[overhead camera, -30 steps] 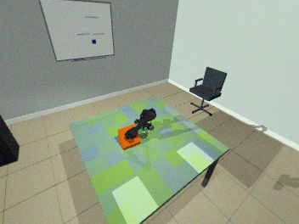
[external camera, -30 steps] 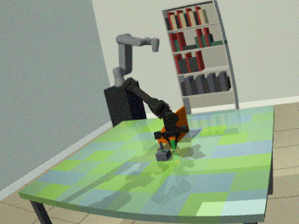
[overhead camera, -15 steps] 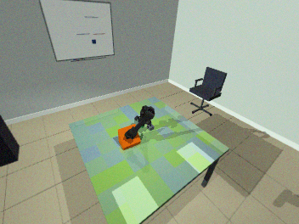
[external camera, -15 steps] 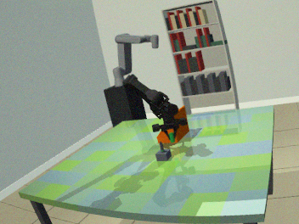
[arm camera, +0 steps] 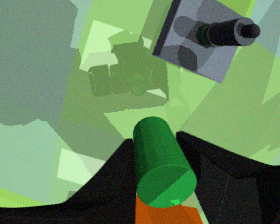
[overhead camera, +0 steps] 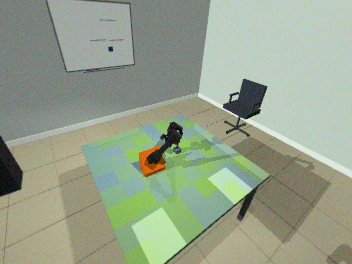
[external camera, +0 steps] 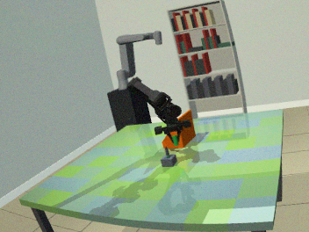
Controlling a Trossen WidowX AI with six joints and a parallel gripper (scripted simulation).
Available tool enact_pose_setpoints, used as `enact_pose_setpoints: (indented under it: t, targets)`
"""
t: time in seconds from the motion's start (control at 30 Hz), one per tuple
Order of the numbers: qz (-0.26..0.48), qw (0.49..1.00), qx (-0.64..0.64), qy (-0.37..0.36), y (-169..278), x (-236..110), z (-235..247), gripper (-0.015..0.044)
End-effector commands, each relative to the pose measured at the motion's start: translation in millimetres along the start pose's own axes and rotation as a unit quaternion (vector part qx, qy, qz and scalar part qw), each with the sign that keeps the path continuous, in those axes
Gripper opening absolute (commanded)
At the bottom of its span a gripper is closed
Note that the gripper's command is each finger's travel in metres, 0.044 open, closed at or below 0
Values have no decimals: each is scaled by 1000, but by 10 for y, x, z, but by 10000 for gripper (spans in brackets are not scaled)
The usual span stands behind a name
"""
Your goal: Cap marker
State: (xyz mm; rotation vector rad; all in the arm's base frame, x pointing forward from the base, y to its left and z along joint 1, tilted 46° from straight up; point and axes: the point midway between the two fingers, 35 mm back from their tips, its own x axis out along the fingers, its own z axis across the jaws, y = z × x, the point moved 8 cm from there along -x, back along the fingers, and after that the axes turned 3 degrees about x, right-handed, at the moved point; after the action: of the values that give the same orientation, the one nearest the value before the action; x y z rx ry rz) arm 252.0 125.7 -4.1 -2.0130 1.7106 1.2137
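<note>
My gripper [arm camera: 154,141] [external camera: 174,137] [overhead camera: 175,146] is shut on the green cap [arm camera: 161,167] [external camera: 175,140] and holds it a little above the table [overhead camera: 165,227] [external camera: 132,204]. The grey holder block [arm camera: 190,50] [external camera: 168,161] stands on the table just ahead of the cap. The dark marker [arm camera: 225,33] [external camera: 167,151] stands upright in the block. The cap is apart from the marker's tip and higher than it, to one side. In the top view the cap and marker are too small to make out.
The arm's orange base plate [overhead camera: 150,164] [external camera: 186,131] lies on the table behind the gripper. A second grey arm [external camera: 127,59] stands on a black cabinet [external camera: 127,109] beyond the table. A bookshelf [external camera: 206,54], an office chair [overhead camera: 245,104] and a whiteboard [overhead camera: 90,32] are off the table.
</note>
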Motion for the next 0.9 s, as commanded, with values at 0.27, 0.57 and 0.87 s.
enact_pose_setpoints:
  t: [0.27,0.57,0.87]
  targets:
    - [-1,1000,-1,1,-229,-138,-133,0]
    - [-1,1000,-1,1,-382,-248,-250,0]
    - [-1,1000,-1,2,-521,-356,-379,0]
